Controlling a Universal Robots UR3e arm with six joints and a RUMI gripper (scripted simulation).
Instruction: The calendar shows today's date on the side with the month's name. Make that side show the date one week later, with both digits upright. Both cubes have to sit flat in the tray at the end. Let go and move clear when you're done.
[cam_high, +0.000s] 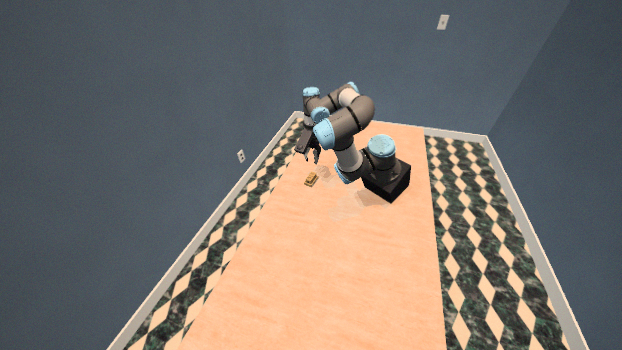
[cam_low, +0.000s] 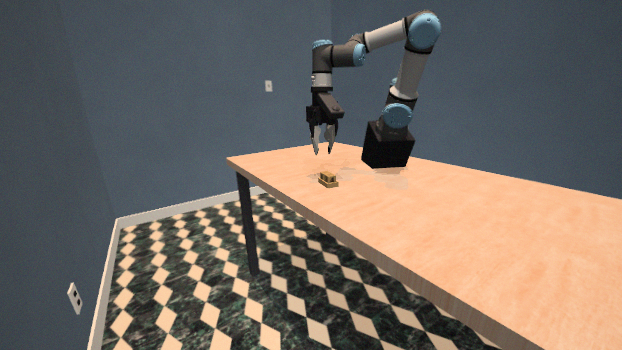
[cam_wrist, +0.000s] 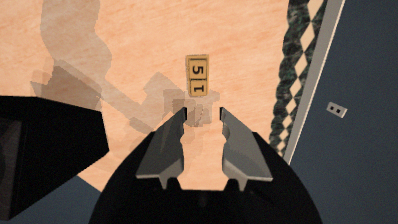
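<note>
The calendar's small wooden tray (cam_high: 307, 185) (cam_low: 328, 185) lies on the table with two wooden cubes side by side in it. In the wrist view the upper cube (cam_wrist: 198, 68) shows a dark 5 on its top face and the lower cube (cam_wrist: 198, 88) shows a dark 1, both turned sideways. Both cubes appear seated in the tray. The side with the month's name cannot be read in any view. My gripper (cam_high: 312, 160) (cam_low: 323, 152) (cam_wrist: 203, 108) points down above the table, higher than the cubes and off to one side of the tray. Its jaws are partly open with nothing between them.
The light wooden table (cam_high: 325, 260) (cam_low: 475, 220) carries the arm's black base block (cam_high: 387, 182) (cam_low: 387, 150) beyond the tray. The table's long edge runs near the tray, with the checkered floor (cam_high: 165, 310) (cam_low: 200, 280) below. The arm's shadow falls beside the tray.
</note>
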